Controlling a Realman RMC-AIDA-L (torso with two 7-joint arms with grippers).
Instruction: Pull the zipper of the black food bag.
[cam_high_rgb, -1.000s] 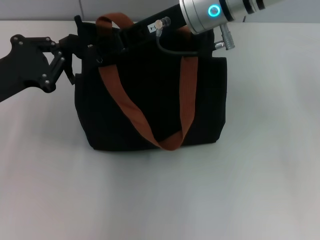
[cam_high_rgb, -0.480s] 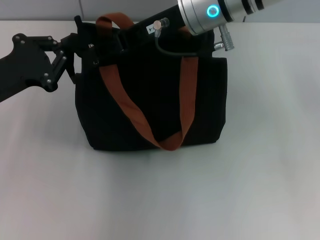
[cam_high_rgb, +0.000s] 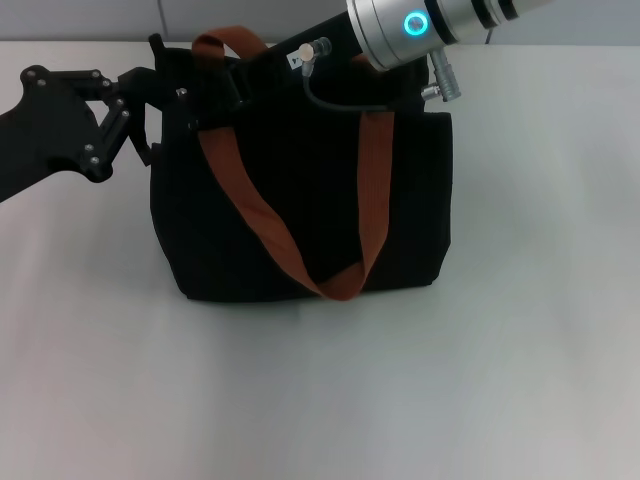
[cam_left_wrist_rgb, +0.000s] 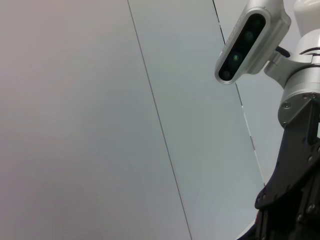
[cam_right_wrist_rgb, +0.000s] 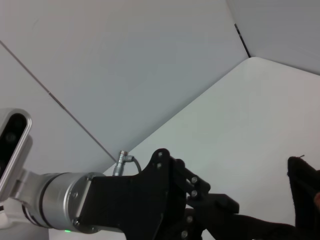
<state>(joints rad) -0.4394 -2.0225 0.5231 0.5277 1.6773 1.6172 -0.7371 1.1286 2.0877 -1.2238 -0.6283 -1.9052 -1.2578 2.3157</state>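
Note:
The black food bag (cam_high_rgb: 300, 220) stands upright mid-table in the head view, with its rust-orange handles (cam_high_rgb: 375, 190) draped over the front. My left gripper (cam_high_rgb: 165, 95) is against the bag's top left corner. My right gripper (cam_high_rgb: 235, 85) reaches in from the upper right and lies along the bag's top edge, near the left end. It is black on black there. The zipper pull is hidden behind the right gripper. The right wrist view shows the left gripper (cam_right_wrist_rgb: 220, 205) and a bit of the bag (cam_right_wrist_rgb: 305, 192).
The white table (cam_high_rgb: 520, 350) spreads around the bag on all sides. A pale wall stands behind its far edge. The right arm's silver wrist with a lit blue ring (cam_high_rgb: 412, 22) hangs over the bag's top right. The left wrist view shows the right arm's wrist camera (cam_left_wrist_rgb: 250, 42).
My right arm has slid a little to the left along the bag's top edge. The left gripper and the bag have stayed put.

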